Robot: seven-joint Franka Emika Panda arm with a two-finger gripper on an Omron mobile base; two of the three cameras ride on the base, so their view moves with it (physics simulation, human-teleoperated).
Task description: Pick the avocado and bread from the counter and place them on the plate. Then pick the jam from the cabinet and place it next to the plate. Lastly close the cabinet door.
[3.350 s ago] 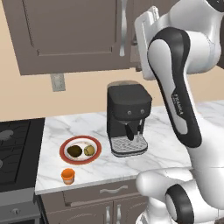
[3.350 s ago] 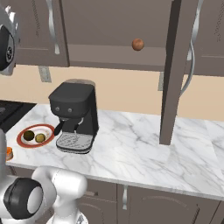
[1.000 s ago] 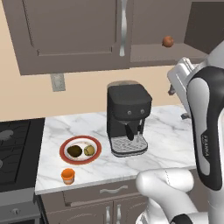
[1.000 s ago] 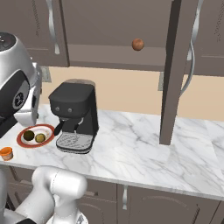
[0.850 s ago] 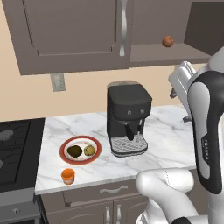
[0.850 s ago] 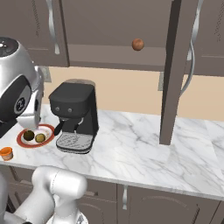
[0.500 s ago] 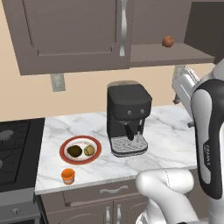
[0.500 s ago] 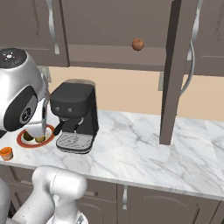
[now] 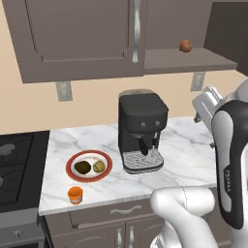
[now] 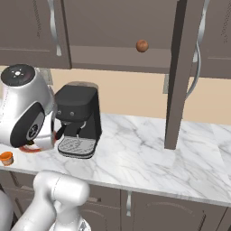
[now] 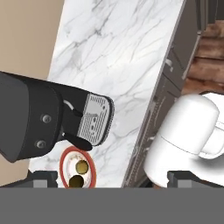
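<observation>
While the avocado (image 9: 83, 167) and the bread (image 9: 99, 166) lie side by side on the plate (image 9: 72, 160), the first part of the job looks done. The plate sits on the counter (image 9: 189, 150), left of the black coffee machine (image 9: 142, 131). The jam (image 9: 74, 194) stands on the counter just in front of the plate, near the edge, so that part looks done too.

What is left, I think, is the last bit: shutting the cabinet (image 9: 77, 38). Its door (image 10: 177, 76) on the right side stands wide open and sticks out over the counter. On the open shelf sits a reddish-brown ball (image 9: 186, 46), which is not part of the job.

Up high on the right, above the counter, the gripper (image 9: 207, 102) hangs in the air. From the hand view its two finger tips (image 11: 43, 177) stand far apart, so it is wide open, and it has nothing in it. It is not touching the door yet.
</observation>
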